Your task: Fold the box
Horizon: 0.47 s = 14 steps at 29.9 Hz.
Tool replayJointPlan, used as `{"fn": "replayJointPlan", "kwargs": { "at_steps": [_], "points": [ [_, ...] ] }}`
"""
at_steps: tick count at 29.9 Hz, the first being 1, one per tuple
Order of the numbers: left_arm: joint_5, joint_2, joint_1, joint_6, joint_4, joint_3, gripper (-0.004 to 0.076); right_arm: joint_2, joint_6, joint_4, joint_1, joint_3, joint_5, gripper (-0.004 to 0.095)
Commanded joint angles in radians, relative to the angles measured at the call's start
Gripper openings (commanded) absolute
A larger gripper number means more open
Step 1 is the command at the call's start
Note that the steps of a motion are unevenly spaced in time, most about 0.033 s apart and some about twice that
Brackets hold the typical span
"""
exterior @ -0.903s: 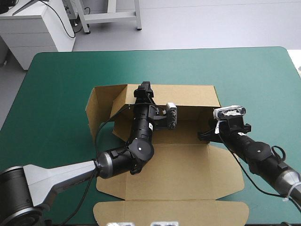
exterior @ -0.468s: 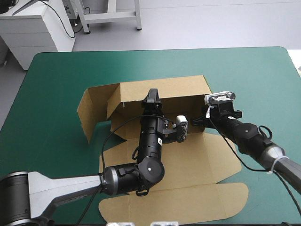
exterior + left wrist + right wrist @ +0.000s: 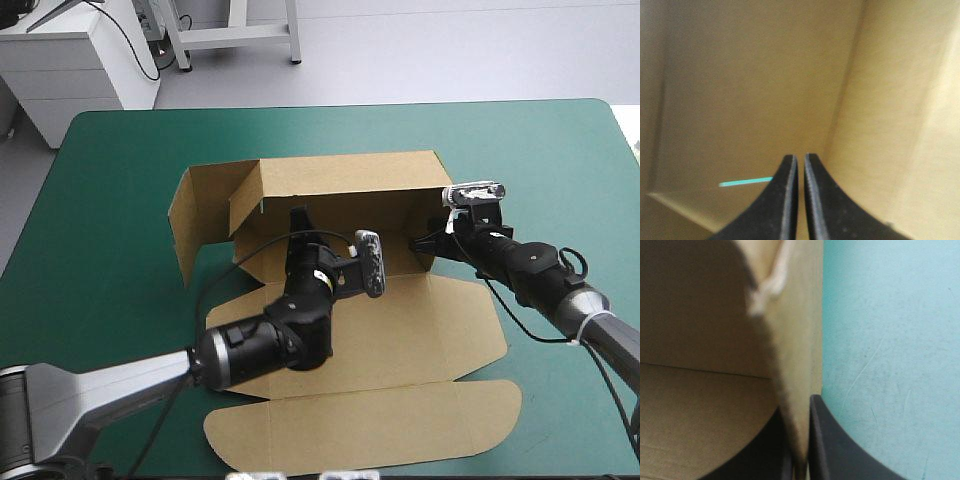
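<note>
Brown board of this kind should, in my judgement, handle light and stiff yet crease readily at its scored lines, so I take the box (image 3: 400, 330) by a panel's free edge, not its middle. It sits mid-way across the teal-green table (image 3: 120, 180), with its rear wall and left flap raised and its lid flat on the near side. My right claw (image 3: 420, 243) is clamped on the upright flap at the box's right end, while my left claw (image 3: 297, 213) is closed on nothing, its tips inside the box near the rear wall.

The box (image 3: 400, 330) is plain brown, the table (image 3: 120, 170) cover teal-green, and the left claw (image 3: 800, 158) black, with a small label.
</note>
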Motion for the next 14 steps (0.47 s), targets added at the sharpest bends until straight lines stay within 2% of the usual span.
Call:
{"fn": "replayJointPlan", "kwargs": {
  "at_steps": [1,3,6,11,14],
  "points": [
    [0.01,-0.089,0.116,0.233,-0.333,-0.165,0.0014,-0.007,0.026,0.001,0.0,-0.015,0.073,-0.002],
    [0.106,-0.094,0.22,0.355,-0.523,-0.26,0.0014,-0.007,0.038,-0.009,0.0,-0.015,0.092,-0.002],
    [0.191,-0.096,0.407,0.483,-0.77,-0.373,0.0009,-0.007,0.096,-0.064,0.0,-0.015,0.112,-0.002],
    [0.192,-0.101,0.794,0.622,-1.285,-0.443,0.0007,-0.007,0.257,-0.225,0.0,-0.015,0.11,-0.002],
    [0.203,-0.101,0.997,0.645,-1.447,-0.443,0.0007,-0.007,0.343,-0.314,0.0,-0.025,0.121,-0.002]
  ]
}}
